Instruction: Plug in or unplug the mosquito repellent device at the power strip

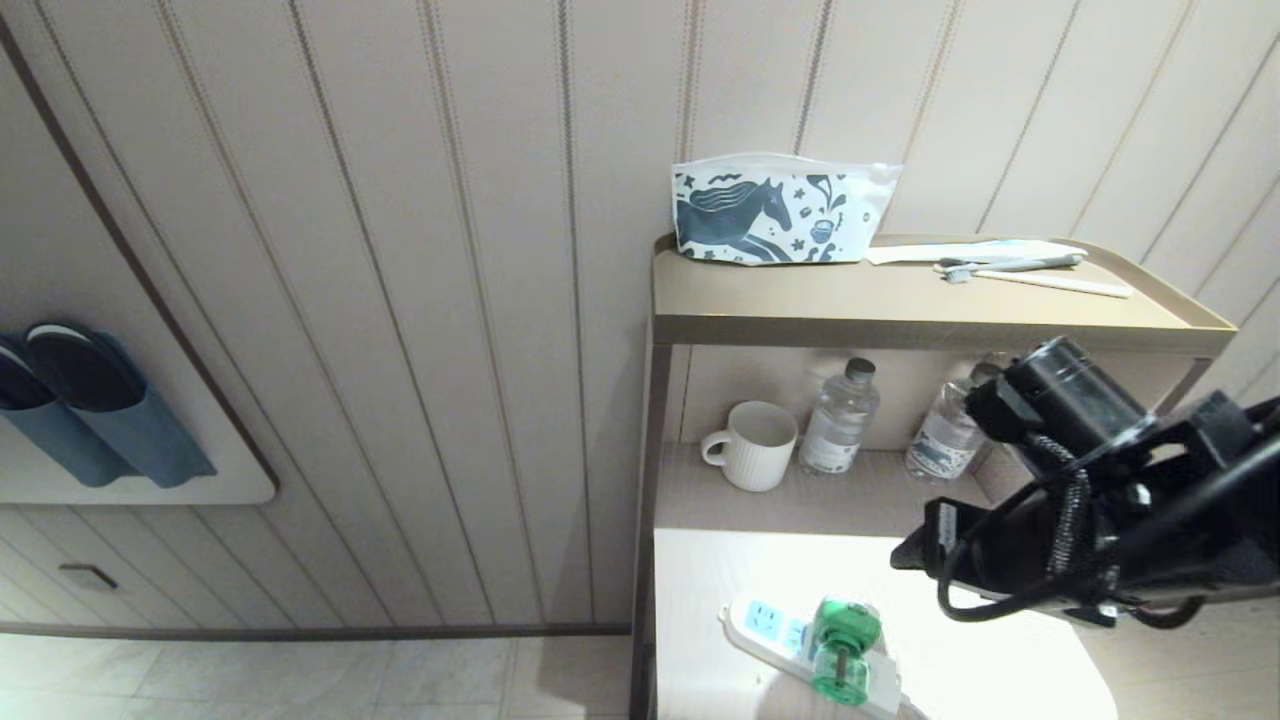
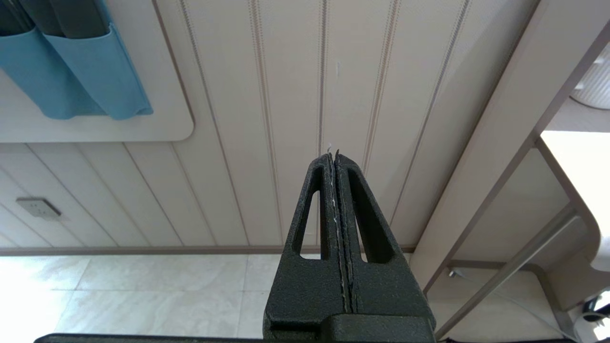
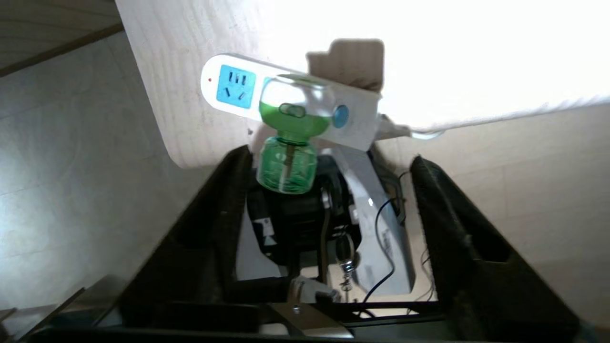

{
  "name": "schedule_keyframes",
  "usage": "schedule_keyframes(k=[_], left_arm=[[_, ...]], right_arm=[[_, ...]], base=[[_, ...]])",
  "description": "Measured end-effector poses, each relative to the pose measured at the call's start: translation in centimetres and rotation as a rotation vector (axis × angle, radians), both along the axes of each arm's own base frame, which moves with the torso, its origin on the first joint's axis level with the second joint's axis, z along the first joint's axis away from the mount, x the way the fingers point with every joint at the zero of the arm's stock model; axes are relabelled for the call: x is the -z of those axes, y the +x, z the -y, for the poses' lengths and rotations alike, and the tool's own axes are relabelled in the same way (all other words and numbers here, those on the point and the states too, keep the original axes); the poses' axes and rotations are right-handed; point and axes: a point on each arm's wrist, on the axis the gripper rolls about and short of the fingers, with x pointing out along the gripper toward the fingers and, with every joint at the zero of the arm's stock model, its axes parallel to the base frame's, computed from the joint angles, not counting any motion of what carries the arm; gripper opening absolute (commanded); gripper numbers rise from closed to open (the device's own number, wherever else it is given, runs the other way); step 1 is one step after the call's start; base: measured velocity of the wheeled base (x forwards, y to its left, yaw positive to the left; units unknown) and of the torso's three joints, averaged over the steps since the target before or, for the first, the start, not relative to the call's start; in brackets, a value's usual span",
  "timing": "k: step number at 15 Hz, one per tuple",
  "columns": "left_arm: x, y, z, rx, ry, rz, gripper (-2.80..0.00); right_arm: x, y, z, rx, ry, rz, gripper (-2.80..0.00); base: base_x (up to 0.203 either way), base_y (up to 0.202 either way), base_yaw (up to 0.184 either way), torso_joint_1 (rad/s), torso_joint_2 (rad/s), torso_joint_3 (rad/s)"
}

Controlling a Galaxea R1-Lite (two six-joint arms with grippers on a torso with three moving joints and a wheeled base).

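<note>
Black and bulky, the right arm fills the head view's right edge; its right gripper (image 3: 329, 157) has both fingers (image 3: 209, 224) spread wide and holds nothing, though between them is the small green-headed mosquito repellent device (image 1: 845, 650) with its clear greenish liquid bottle (image 3: 287, 164). That device stands plugged into the long flat white power strip (image 1: 760, 625) with light-blue socket faces, on the pale table (image 1: 700, 580). On the shelf behind stand 1 white ribbed mug (image 1: 752, 445) and 2 clear plastic water bottles (image 1: 840, 418). Off by the panelled wall, the left gripper (image 2: 336, 159) has its fingers pressed together, empty.
</note>
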Motion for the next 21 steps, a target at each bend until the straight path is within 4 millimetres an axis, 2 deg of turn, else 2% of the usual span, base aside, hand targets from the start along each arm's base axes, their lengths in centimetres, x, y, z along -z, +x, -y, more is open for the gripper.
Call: schedule_keyframes(k=[7,10,11,14,17,19,21], left_arm=[[0.0,0.0,0.0,0.0,0.0,0.0,-2.8],[0.0,0.0,0.0,0.0,0.0,0.0,-2.8],[0.0,0.0,0.0,-0.001,0.0,0.0,-2.8],[0.0,0.0,0.0,-0.001,0.0,0.0,-2.8],[0.0,0.0,0.0,0.0,0.0,0.0,-2.8],[0.0,0.0,0.0,-0.001,0.0,0.0,-2.8],[0.0,0.0,0.0,-0.001,0.0,0.0,-2.8]], right_arm=[[-5.5,-6.8,4.6,-0.04,-0.088,0.241,-2.8],[-6.7,-10.6,7.5,-0.041,-0.173,0.3,-2.8],[-6.5,-12.1,8.4,-0.046,-0.202,0.308,-2.8],[-4.3,-16.7,10.1,-0.069,-0.315,0.331,-2.8],[-0.3,-20.7,10.7,-0.091,-0.405,0.355,-2.8],[3.3,-22.3,10.6,-0.096,-0.463,0.366,-2.8],[6.0,-22.9,10.5,-0.124,-0.514,0.42,-2.8]], base=[[0.0,0.0,0.0,0.0,0.0,0.0],[0.0,0.0,0.0,0.0,0.0,0.0],[0.0,0.0,0.0,0.0,0.0,0.0],[0.0,0.0,0.0,0.0,0.0,0.0],[0.0,0.0,0.0,0.0,0.0,0.0],[0.0,0.0,0.0,0.0,0.0,0.0],[0.0,0.0,0.0,0.0,0.0,0.0]])
